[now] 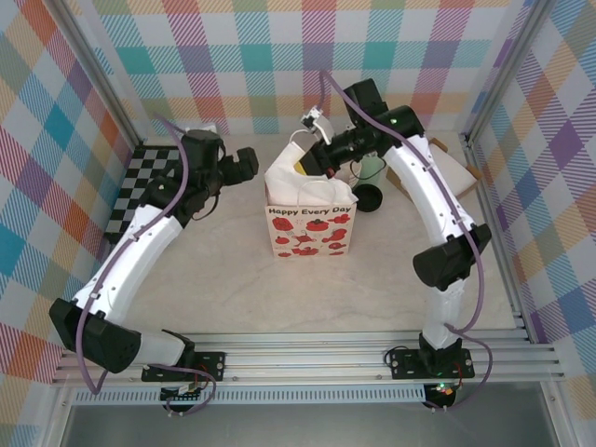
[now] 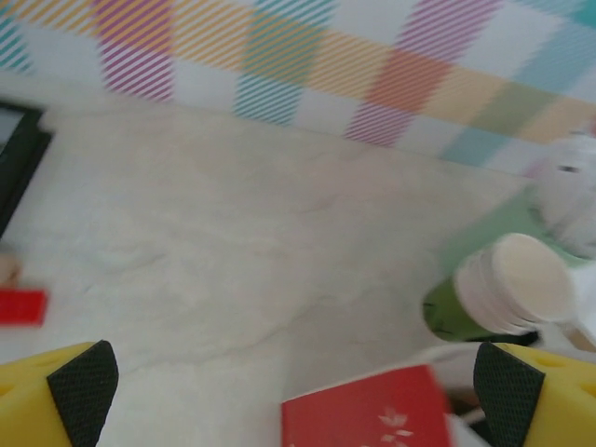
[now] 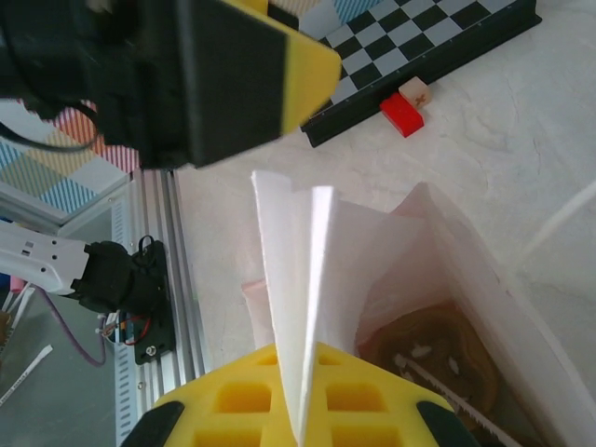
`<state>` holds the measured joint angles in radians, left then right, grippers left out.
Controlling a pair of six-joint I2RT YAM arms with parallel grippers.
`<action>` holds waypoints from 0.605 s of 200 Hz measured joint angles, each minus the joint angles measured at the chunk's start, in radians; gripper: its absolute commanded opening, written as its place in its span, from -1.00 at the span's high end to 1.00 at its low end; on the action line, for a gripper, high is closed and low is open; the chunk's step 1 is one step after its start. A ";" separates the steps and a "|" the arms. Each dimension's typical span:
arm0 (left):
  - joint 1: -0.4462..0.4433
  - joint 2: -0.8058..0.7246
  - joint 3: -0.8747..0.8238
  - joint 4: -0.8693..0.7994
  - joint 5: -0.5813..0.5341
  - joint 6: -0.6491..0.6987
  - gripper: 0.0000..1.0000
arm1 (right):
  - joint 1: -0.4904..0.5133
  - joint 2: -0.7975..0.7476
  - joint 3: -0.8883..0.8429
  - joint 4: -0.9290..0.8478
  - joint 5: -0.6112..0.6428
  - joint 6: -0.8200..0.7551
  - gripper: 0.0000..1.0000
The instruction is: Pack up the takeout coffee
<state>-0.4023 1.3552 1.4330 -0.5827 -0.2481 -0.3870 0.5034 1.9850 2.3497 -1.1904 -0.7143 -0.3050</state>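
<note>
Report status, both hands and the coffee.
Left hand open, beside bag. Right hand shut on bag rim. Dark cup on table right of bag, not packed.

**Clearances and obstructions.** The table (image 1: 307, 298) is bare between the arm bases and the paper bag (image 1: 310, 233), which stands upright at mid-table. The bag's mouth is open upward. The right gripper (image 3: 300, 400) pinches the rim, drawing a fold of paper across part of the opening. A brown carrier (image 3: 438, 358) lies at the bottom inside. The left gripper (image 1: 244, 166), jaws wide apart, hangs just beside the bag's left rim. Left margin: checkered board (image 1: 140, 186), with a red block (image 3: 402, 114) at its edge. Right of the bag: dark green cup (image 1: 369, 197), pale green holder (image 1: 372, 168) and box (image 1: 461, 163), close together.
</note>
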 measured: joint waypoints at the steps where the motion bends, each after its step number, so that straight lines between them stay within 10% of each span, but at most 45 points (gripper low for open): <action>1: 0.000 0.000 -0.003 0.000 -0.003 -0.004 -1.00 | 0.001 0.002 0.002 0.000 0.000 0.001 1.00; 121: 0.000 0.011 -0.193 -0.008 -0.102 -0.298 -1.00 | 0.060 0.045 -0.073 -0.012 0.185 0.036 1.00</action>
<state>-0.4023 1.3659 1.2404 -0.5903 -0.3500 -0.6849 0.5629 2.0300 2.2768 -1.2026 -0.5293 -0.2687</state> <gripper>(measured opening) 0.999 0.053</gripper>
